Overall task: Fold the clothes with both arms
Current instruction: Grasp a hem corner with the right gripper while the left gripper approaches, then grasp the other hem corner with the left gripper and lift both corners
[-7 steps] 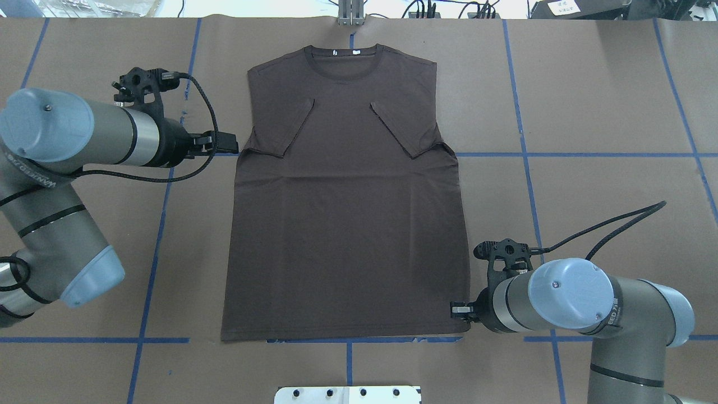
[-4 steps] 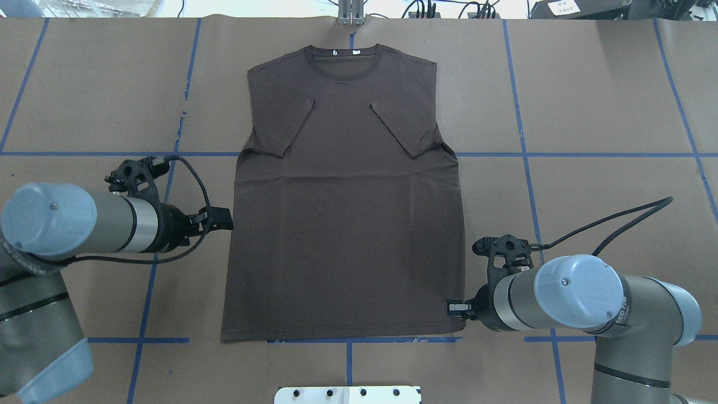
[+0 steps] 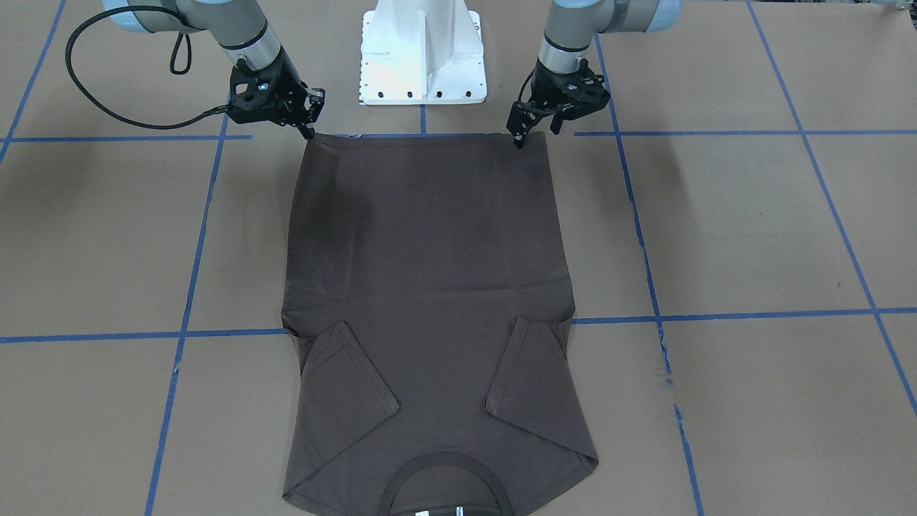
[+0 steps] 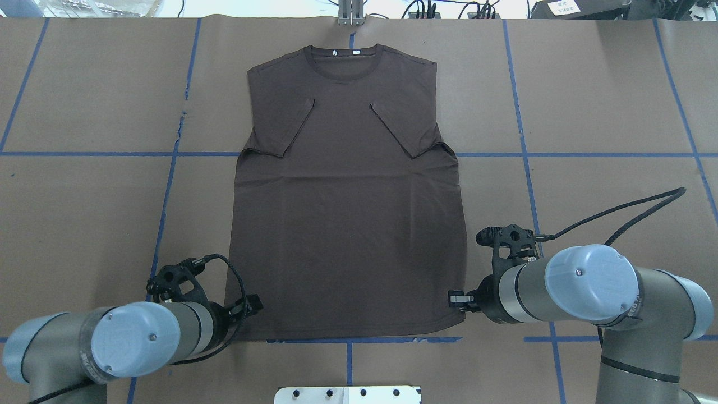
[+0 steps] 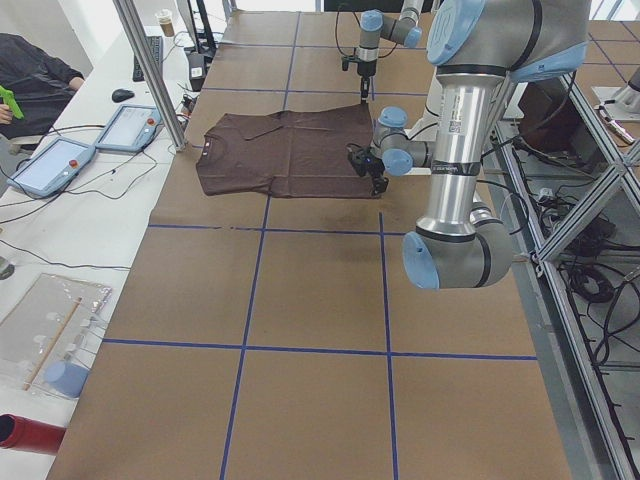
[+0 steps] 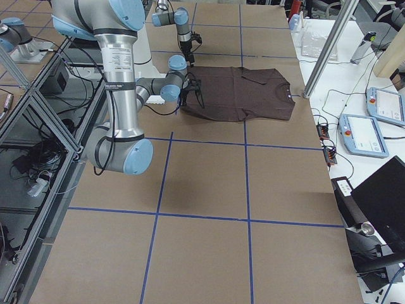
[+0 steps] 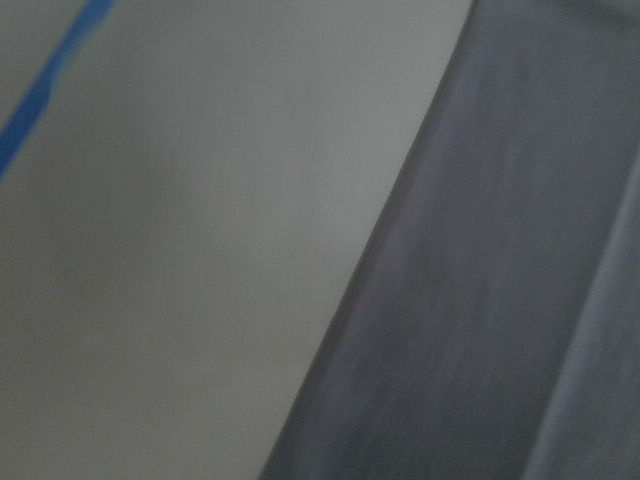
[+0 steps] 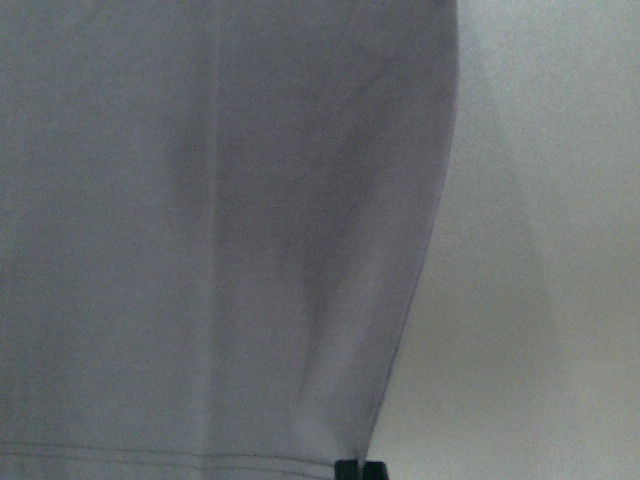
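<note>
The dark brown T-shirt [image 4: 348, 224] lies flat on the brown table cover, front up, with both sleeves folded inward and its collar [image 4: 343, 56] at the far edge. It also shows in the front-facing view [image 3: 430, 287]. My left gripper [image 4: 253, 306] hovers low at the hem's left corner, jaws apart and empty; in the front-facing view it [image 3: 519, 136] is on the right. My right gripper [image 4: 453, 298] is pinched on the hem's right corner, which is pulled slightly inward; in the front-facing view it [image 3: 309, 129] is on the left. The left wrist view is blurred and shows only the shirt's edge [image 7: 480, 300].
The white base block [image 4: 348, 394] stands just in front of the hem. Blue tape lines [image 4: 589, 154] grid the table cover. A metal post [image 5: 150, 70], teach pendants [image 5: 130, 125] and a seated person [image 5: 30, 70] are beyond the collar end.
My left arm swung from beside the shirt's left sleeve down along its side to the hem's left corner. My right gripper shifted slightly and drew the hem's right corner inward.
</note>
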Robot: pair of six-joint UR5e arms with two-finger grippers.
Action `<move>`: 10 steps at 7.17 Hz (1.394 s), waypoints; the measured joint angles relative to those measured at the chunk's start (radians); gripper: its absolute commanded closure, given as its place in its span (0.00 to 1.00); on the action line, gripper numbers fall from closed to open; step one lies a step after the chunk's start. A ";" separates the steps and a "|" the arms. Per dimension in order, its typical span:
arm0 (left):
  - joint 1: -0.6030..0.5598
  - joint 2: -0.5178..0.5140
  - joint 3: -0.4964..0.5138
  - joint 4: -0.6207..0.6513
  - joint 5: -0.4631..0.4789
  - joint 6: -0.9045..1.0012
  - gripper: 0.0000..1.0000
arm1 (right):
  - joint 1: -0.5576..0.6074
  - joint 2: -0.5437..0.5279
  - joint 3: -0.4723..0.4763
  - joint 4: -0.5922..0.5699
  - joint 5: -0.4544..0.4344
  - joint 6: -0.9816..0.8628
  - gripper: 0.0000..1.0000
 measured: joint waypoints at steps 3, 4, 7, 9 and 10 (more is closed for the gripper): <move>0.041 0.002 0.025 0.010 0.034 -0.029 0.15 | 0.015 0.005 0.008 0.001 0.001 0.007 1.00; 0.041 0.005 0.025 0.011 0.035 -0.027 0.25 | 0.018 0.005 0.008 0.001 0.001 0.008 1.00; 0.039 0.008 0.020 0.012 0.036 -0.021 0.56 | 0.025 0.005 0.008 0.001 0.008 0.008 1.00; 0.039 0.009 0.018 0.012 0.036 -0.019 0.77 | 0.029 0.004 0.007 0.001 0.016 0.008 1.00; 0.039 0.009 0.017 0.013 0.036 -0.019 0.91 | 0.030 0.003 0.007 0.001 0.017 0.008 1.00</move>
